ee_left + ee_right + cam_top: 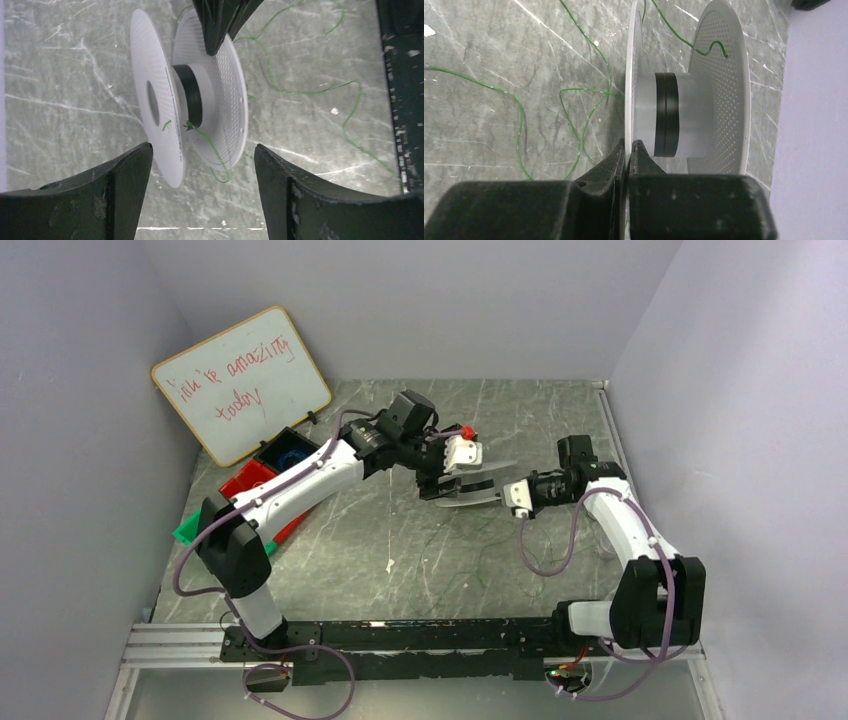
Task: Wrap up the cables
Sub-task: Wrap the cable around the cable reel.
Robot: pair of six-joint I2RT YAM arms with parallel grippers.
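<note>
Spool hangs edge-on above the table, I judge so the hub is free to take wire. Right gripper is pinched tight on one flange rim, which leaves the core and the gap between the flanges exposed. Left gripper hovers just beside the spool's lower edge, fingers spread wide and holding nothing. I think it's placed there to catch the strand and feed it.

Cable, thin and green, lies in loose squiggles on the table under and near the spool. One end reaches the hub between the flanges, and a short tip pokes past a flange. Hub shows only a dark band and no green turns I can make out, so winding looks barely begun.

Containers sit far left, well apart from the work. Black bin has a blue coil inside. Red bin is beside it, contents unreadable. Green tray edge shows near the left arm. No green wire in any that I can see.
</note>
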